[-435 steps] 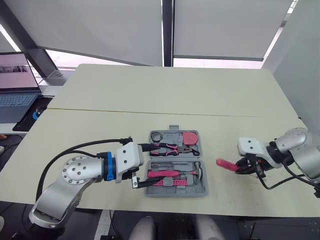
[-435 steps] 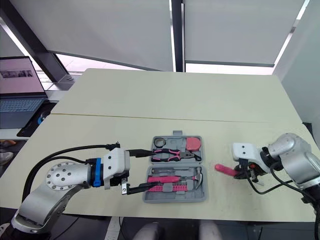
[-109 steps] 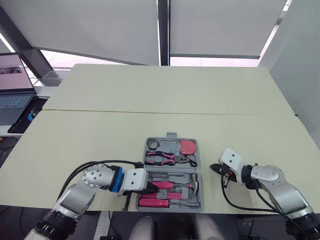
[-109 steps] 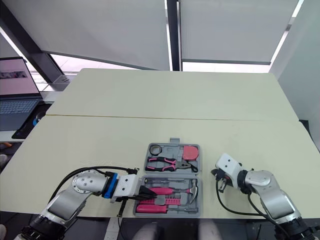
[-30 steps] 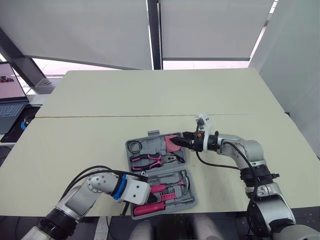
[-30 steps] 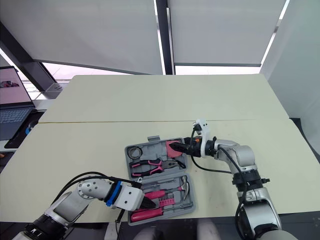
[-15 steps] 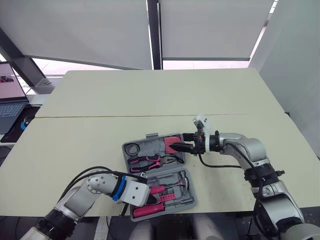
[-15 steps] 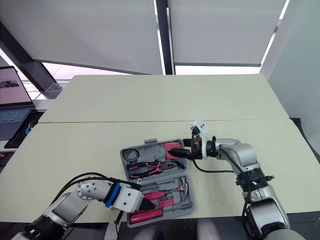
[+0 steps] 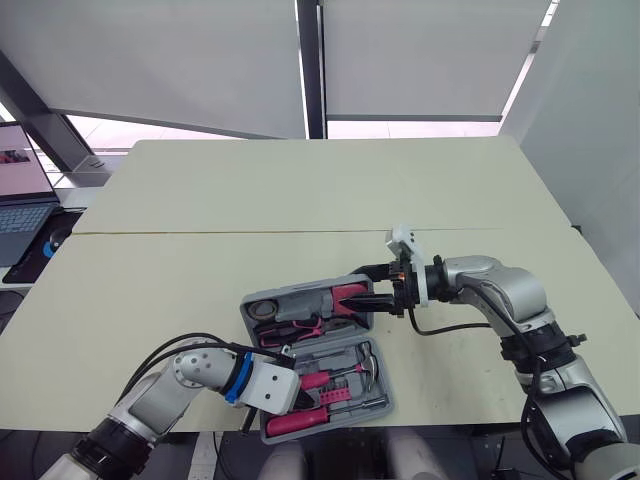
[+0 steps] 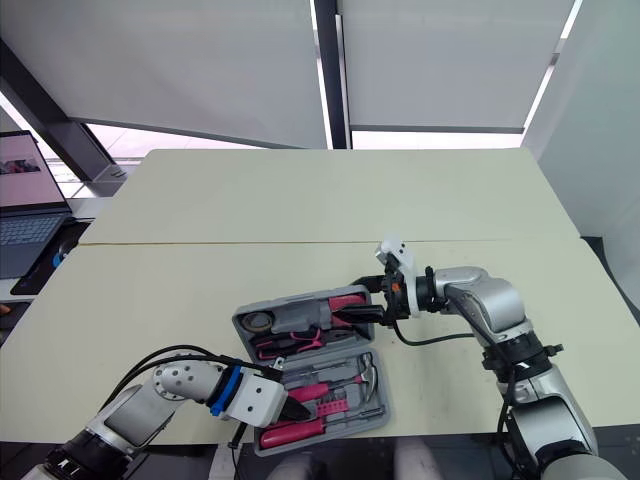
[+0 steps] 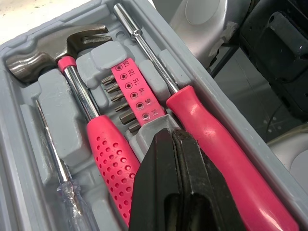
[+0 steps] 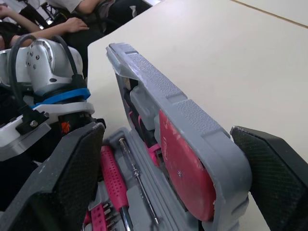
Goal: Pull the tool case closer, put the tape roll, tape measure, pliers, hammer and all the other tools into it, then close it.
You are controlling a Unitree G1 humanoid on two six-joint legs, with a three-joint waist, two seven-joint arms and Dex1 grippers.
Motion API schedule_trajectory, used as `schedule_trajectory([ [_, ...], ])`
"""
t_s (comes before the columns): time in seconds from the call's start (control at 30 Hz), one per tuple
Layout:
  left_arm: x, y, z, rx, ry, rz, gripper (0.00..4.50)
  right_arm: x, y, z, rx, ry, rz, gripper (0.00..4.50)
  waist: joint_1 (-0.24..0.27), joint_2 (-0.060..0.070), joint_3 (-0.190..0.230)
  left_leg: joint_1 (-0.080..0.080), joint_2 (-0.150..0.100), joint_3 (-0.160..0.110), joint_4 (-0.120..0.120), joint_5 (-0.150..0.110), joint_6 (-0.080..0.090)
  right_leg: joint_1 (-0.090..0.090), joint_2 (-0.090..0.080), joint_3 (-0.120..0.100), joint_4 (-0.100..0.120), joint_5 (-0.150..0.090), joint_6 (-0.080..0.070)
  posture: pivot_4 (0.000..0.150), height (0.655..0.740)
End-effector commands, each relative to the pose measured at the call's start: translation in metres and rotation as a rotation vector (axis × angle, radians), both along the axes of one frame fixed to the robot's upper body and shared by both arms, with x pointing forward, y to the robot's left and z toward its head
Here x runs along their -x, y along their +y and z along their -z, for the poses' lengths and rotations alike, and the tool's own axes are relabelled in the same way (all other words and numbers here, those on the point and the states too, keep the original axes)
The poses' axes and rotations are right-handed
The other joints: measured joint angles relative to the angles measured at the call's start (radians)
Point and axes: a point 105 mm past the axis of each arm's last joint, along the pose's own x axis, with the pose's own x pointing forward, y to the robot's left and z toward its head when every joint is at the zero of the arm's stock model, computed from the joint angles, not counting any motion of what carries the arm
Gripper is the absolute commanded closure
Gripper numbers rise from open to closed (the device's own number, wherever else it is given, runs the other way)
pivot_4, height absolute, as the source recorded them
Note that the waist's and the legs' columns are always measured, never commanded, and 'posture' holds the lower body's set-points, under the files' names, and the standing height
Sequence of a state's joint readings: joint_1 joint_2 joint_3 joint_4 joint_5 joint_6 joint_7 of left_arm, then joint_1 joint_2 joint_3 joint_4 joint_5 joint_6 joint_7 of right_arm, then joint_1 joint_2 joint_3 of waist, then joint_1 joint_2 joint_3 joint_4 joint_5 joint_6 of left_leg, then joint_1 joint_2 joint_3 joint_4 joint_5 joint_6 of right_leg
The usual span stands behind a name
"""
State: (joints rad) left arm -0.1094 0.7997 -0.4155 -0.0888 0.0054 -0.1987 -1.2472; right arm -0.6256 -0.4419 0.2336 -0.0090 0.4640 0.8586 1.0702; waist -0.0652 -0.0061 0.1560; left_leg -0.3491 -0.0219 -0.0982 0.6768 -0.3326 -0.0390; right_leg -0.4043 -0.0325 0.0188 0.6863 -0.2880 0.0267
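Grey plastic tool case (image 9: 295, 300) half shut, right pincer (image 9: 370, 296) spread around its lid, left pincer (image 11: 167, 137) pressed together over near half.

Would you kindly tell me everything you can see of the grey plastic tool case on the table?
The grey moulded-plastic tool case lies near the front edge of the cream table, half shut: its textured lid tilts up over the base tray. The lid holds a pink tape measure; the tray holds a hammer, bits and a pink-handled screwdriver. The open right gripper straddles the lid's edge; the shut left gripper rests in the tray.
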Motion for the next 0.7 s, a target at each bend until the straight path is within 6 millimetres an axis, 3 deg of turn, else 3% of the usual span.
schedule_trajectory([
  [0.03,0.005,0.006,-0.003,0.009,0.048,-0.074,4.50,0.009,0.003,-0.011,-0.011,-0.065,-0.055,0.05,0.000,0.000,0.000,0.000,0.000,0.000,0.000,0.000,0.000,0.000,0.000,0.000,0.000,0.000,0.000,0.150,0.7400],
  [0.2,0.009,0.003,-0.038,0.114,0.071,-0.159,4.50,0.015,0.000,-0.013,0.004,-0.094,-0.068,0.05,0.010,0.000,0.002,-0.006,0.000,-0.004,0.000,0.000,0.000,-0.002,-0.001,-0.002,-0.005,0.000,0.000,0.150,0.7400],
  [0.37,0.033,0.027,-0.067,0.112,0.344,-0.321,4.50,0.030,-0.004,-0.017,0.037,-0.148,-0.111,0.05,0.015,-0.001,0.003,-0.011,-0.001,-0.006,0.001,0.000,0.000,-0.004,-0.002,-0.004,-0.006,0.000,0.000,0.150,0.7400],
  [0.53,0.037,0.072,-0.065,0.025,0.444,-0.510,4.50,0.066,-0.024,-0.019,0.168,-0.191,-0.205,0.05,0.025,0.002,0.008,-0.011,-0.001,-0.005,0.001,0.000,0.000,-0.003,-0.003,-0.004,-0.006,0.000,0.000,0.150,0.7400],
  [0.7,0.020,0.112,-0.058,0.013,0.420,-0.723,4.50,0.099,-0.054,-0.015,0.295,-0.218,-0.268,0.05,0.039,0.001,0.009,-0.012,-0.001,-0.006,0.001,0.000,0.000,-0.002,-0.002,-0.006,-0.007,0.000,0.000,0.150,0.7400],
])
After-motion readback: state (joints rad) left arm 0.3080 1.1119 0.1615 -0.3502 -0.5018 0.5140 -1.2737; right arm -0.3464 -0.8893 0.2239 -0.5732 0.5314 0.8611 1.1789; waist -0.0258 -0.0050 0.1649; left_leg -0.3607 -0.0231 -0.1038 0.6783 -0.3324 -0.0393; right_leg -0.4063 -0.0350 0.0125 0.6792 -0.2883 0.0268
